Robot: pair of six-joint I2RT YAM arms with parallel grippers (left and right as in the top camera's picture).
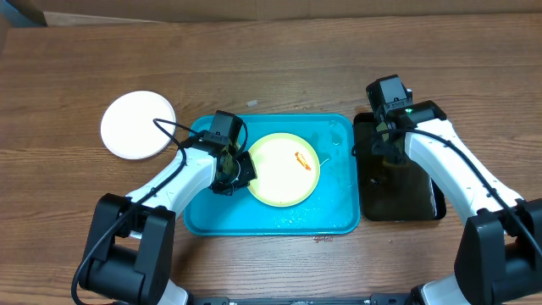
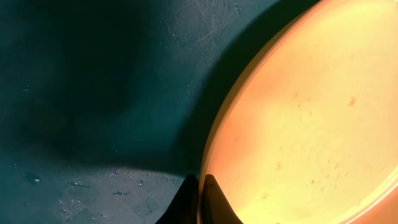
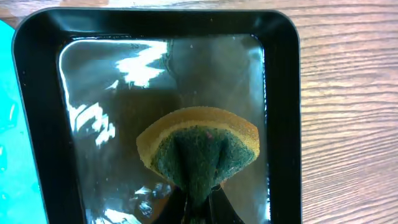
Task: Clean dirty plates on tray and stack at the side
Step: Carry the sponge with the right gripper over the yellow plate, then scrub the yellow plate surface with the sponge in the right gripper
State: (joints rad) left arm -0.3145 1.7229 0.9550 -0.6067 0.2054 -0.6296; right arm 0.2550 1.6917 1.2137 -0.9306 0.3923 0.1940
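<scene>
Overhead puts me at the wiping step: my left fingers (image 2: 217, 200) are clamped on the rim of the pale yellow plate (image 1: 275, 178) in the tray (image 1: 339, 216) by the desk's near edge, my right fingers (image 3: 221, 208) squeeze the sponge (image 3: 199, 146) near the right edge, and next, I judge, it must reach the orange smear (image 1: 301, 159).

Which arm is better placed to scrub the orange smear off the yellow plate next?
Right. The right pincer is shut on the yellow-and-green sponge over the black plastic tray; the left pincer pinches the pale yellow round plate by its rim.
</scene>
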